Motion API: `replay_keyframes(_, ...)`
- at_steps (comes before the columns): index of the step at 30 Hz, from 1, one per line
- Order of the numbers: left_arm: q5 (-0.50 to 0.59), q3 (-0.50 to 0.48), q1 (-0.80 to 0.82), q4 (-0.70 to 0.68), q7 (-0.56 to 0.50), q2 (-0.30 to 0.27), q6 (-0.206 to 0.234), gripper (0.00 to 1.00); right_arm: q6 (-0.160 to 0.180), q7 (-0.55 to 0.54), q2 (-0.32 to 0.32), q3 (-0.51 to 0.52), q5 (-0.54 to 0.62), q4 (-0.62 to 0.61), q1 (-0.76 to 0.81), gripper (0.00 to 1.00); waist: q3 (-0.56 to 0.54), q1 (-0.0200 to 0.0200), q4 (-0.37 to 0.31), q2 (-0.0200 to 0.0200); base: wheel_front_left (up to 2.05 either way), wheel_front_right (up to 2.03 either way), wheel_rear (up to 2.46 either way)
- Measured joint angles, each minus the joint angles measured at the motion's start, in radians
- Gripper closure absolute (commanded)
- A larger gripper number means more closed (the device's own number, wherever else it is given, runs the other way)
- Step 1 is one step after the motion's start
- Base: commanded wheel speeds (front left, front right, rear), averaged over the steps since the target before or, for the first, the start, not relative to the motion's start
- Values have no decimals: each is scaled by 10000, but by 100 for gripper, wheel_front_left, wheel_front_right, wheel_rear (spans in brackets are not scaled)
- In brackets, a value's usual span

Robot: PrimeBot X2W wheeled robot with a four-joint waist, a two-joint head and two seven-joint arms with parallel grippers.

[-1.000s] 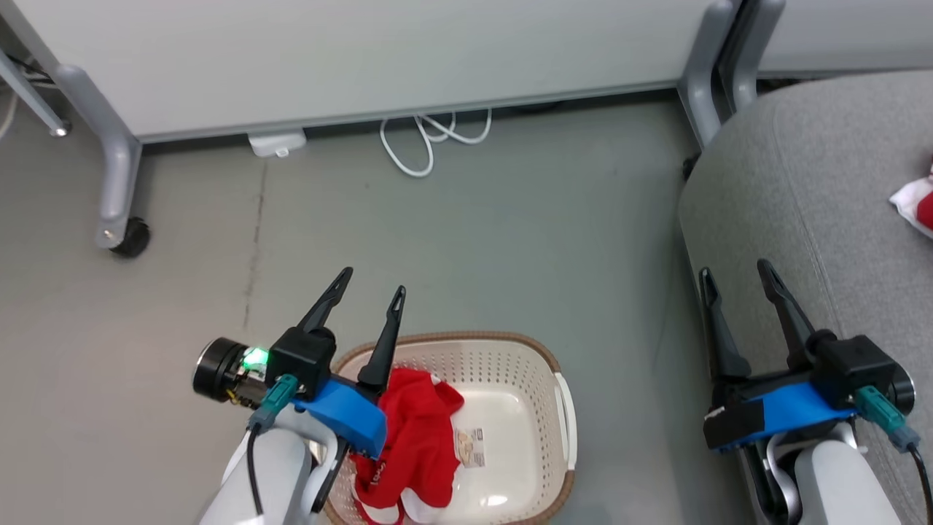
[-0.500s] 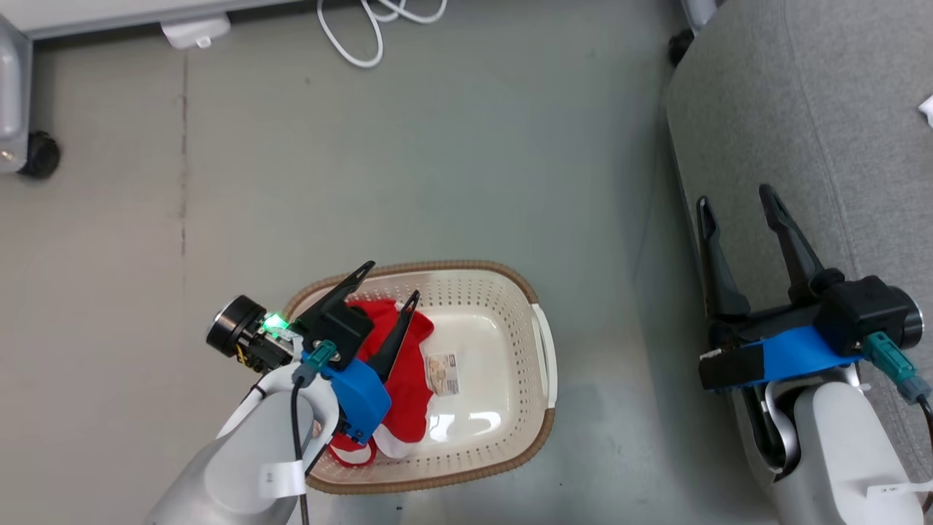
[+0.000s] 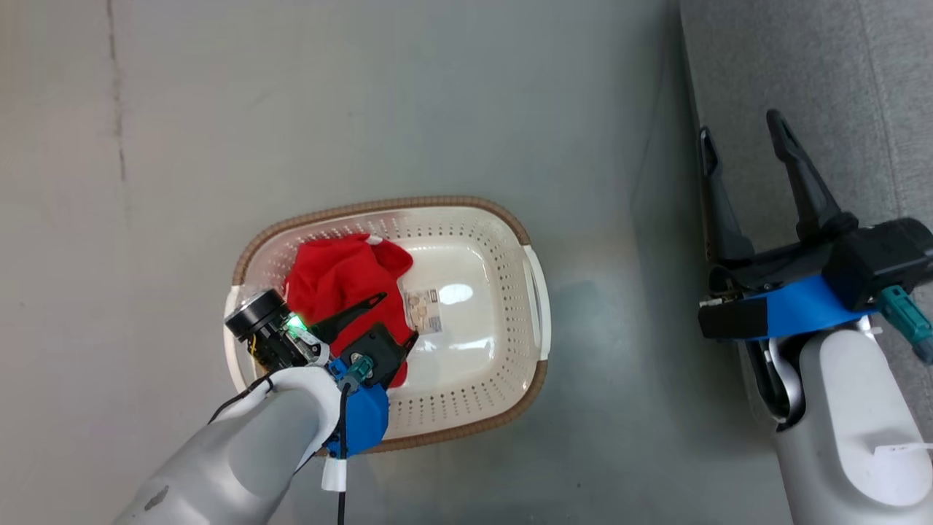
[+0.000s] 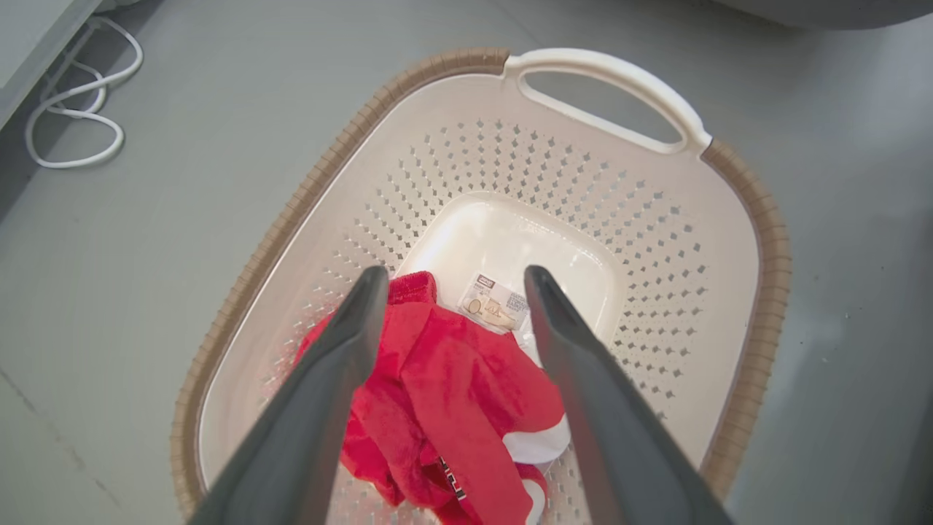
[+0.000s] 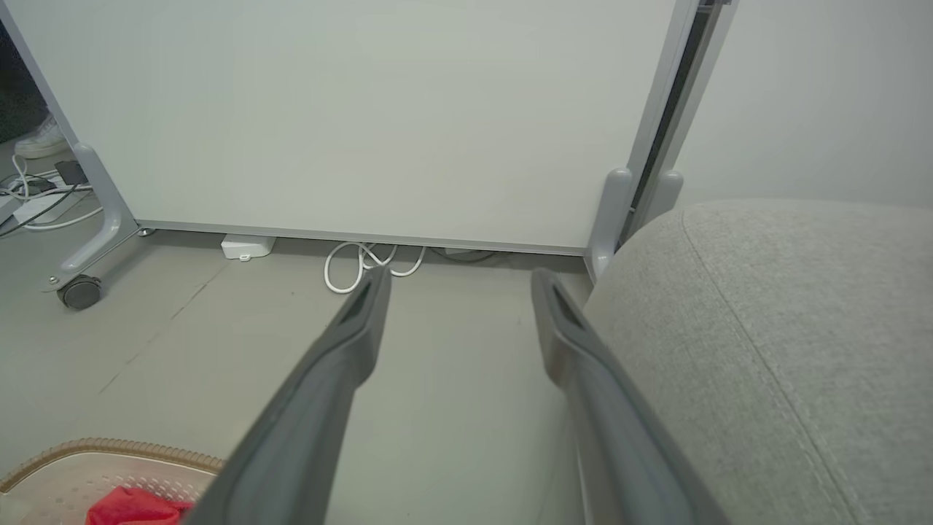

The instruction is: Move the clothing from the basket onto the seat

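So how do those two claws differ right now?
The left gripper reaches down over the basket, its fingers either side of the red garment. The right gripper hangs away from the basket, at the edge of the grey seat. The left gripper points down at the floor, while the right gripper points forward toward the white panel. Both are open and hold nothing.

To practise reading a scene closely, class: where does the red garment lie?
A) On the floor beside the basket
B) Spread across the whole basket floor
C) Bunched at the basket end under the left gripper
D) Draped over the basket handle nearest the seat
C: the red garment is heaped at one end of the basket, beneath the open left gripper. The rest of the basket's floor is bare apart from a small label.
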State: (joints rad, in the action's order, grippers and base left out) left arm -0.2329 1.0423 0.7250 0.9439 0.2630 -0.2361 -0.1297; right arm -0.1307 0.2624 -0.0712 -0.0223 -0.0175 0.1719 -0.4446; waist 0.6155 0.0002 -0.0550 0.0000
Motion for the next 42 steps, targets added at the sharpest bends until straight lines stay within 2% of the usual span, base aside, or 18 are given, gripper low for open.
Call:
replay_keyframes(9,-499,1534,980,1352,0,79,0,0,0,0,-81,-10,161,-309,-507,0,1161,0,-139,0,0,0,0)
replay_keyframes(14,-786,2011,1410,2303,-268,272,0,0,0,0,-71,-27,259,-548,-662,0,1750,0,-213,0,0,0,0)
replay_keyframes(26,-286,2345,2644,3066,-1135,311,0,0,0,0,-54,40,510,-1327,-872,0,3156,-1,-279,0,0,0,0)
replay_keyframes(42,213,2366,3586,3356,-1827,213,0,0,0,0,59,383,652,-2360,-777,0,4614,-1,-433,0,0,0,0)
